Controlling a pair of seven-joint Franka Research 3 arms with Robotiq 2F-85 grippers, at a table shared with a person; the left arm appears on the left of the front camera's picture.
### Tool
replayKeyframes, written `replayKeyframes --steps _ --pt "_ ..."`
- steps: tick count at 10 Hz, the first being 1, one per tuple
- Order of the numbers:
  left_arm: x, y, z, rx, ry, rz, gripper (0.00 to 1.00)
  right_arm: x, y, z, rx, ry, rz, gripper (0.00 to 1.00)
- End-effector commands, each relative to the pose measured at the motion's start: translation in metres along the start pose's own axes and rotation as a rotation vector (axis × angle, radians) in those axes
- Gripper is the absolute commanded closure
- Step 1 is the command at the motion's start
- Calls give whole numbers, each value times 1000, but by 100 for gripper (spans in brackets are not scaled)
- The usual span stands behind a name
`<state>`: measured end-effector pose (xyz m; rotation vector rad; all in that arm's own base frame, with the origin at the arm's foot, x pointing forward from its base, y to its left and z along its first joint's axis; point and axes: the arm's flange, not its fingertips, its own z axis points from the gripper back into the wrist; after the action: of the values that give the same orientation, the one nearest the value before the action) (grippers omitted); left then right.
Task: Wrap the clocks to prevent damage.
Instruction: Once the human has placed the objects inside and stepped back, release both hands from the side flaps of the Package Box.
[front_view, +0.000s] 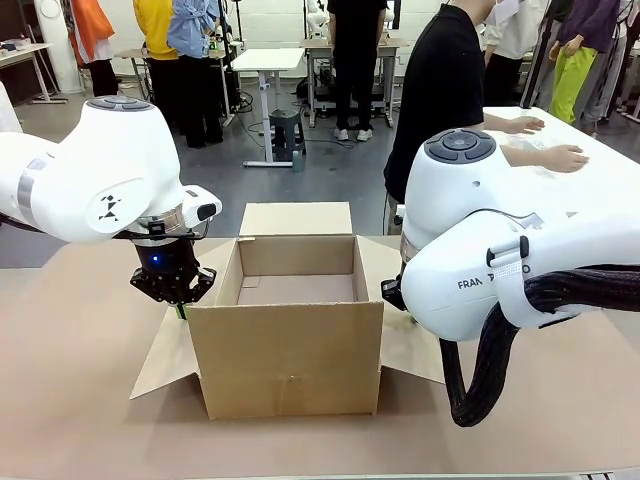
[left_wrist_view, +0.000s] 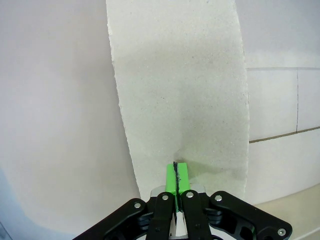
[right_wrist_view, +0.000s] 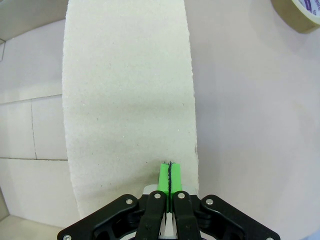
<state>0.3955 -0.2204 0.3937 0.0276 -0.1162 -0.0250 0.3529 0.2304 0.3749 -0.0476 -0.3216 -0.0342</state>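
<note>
Cardboard box (front_view: 285, 360) at mid-table (front_view: 70, 410), open, all 4 flaps turned out; the visible part of its floor is bare. Where the clocks are cannot be told.

Left gripper (left_wrist_view: 176, 172) points down at the left flap (left_wrist_view: 180, 90), green pads pressed together with nothing between them. Right gripper (right_wrist_view: 170, 175) is the same, closed and empty, over the right flap (right_wrist_view: 130, 100). Whether either tip actually touches the card cannot be told. Tape roll (right_wrist_view: 297, 15) lies on the table beyond the right flap. Person (front_view: 440, 90) stands behind the box, turned toward another table.

Handling, as a judgement: the box looks light and would slide if shoved. Panels are stiff, but flaps hinge freely at the crease. Press near the fold, or pinch a free edge. Clocks likely fragile at the face, so hold them by the case.
</note>
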Motion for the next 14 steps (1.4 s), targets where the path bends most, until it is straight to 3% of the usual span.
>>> replayKeyframes --steps 1,14 --pt "0 0 0 0 0 0 100 0 0 -1 -4 -1 -2 99" --pt "0 0 0 0 0 0 100 0 0 -1 -4 -1 -2 99"
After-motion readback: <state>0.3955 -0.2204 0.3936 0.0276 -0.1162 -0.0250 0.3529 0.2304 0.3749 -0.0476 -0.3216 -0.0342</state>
